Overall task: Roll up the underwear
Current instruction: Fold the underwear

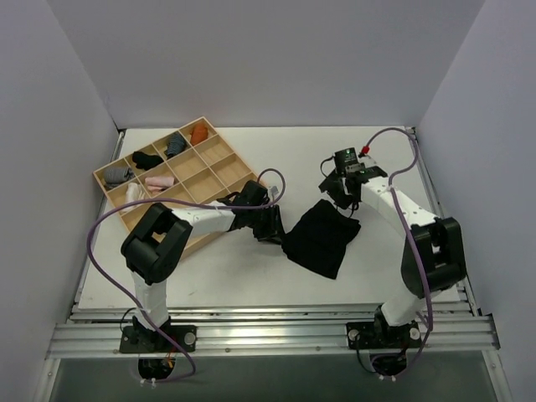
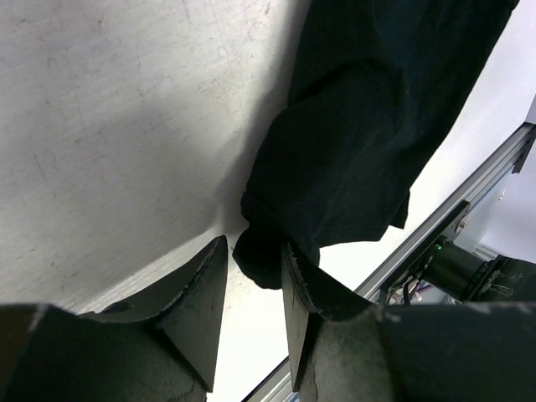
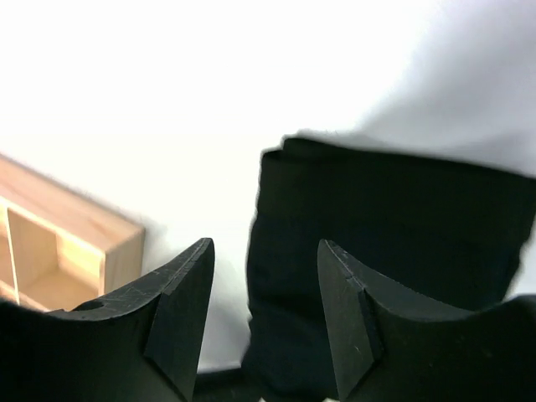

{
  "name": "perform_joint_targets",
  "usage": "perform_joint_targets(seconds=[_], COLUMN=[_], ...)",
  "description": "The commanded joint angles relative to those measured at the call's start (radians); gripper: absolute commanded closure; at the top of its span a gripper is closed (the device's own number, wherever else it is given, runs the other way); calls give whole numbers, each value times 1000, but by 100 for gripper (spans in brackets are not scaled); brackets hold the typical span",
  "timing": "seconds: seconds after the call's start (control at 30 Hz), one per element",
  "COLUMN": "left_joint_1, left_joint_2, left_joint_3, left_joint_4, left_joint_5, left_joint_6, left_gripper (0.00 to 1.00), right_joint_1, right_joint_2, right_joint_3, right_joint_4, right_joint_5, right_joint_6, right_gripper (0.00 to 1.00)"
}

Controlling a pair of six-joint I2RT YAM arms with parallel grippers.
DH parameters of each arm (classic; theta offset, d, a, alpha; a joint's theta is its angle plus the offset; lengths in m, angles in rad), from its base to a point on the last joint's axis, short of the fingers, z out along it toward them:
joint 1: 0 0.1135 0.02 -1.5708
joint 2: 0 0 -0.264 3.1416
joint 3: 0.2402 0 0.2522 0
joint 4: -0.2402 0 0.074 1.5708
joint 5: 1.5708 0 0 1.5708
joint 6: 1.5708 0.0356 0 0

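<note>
The underwear (image 1: pixel 322 241) is a black cloth lying loosely folded on the white table, right of centre. My left gripper (image 1: pixel 275 229) sits low at its left edge. In the left wrist view a bunched corner of the underwear (image 2: pixel 352 142) pokes between the tips of the left gripper (image 2: pixel 254 251); the jaws stand apart, and the right fingertip (image 2: pixel 295 260) touches the cloth without pinching it. My right gripper (image 1: pixel 339 194) hovers over the far right corner. In the right wrist view the right gripper (image 3: pixel 264 247) is part open, with the edge of the underwear (image 3: pixel 394 226) below the gap.
A wooden compartment tray (image 1: pixel 233 149) stands at the back left, holding orange (image 1: pixel 198 134), grey (image 1: pixel 175 144), black (image 1: pixel 146 159) and pink (image 1: pixel 159 180) rolled bundles. Its corner (image 3: pixel 117 251) shows in the right wrist view. An aluminium rail (image 1: pixel 268 335) runs along the near edge.
</note>
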Motion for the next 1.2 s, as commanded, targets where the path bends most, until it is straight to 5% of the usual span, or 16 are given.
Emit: perform_joint_targets(seconds=[0.0,0.47,0.7,1.07,1.17], left_joint_1=[-3,-6,-4,-4,-4], left_joint_2=[-8,-7,-22,-36,-36], left_joint_3=[50,36,14,7,27], left_joint_4=[23,34,34,-38,-47], left_joint_5=[12,18,13,-48,-50], left_joint_6=[-3,-14,-9,-1,-1], left_gripper=[60,76,97,98,89], right_joint_1=[3,12,-2,-28,-29], right_joint_2=[113,328,385,410,405], right_joint_3=[114,181,234,310,301], right_joint_4=[-38,1,8,-22,11], right_joint_5=[58,29,21,24,-8], right_joint_6=[-33,-46,-72,-99,-122], right_gripper=[52,60,100,100,96])
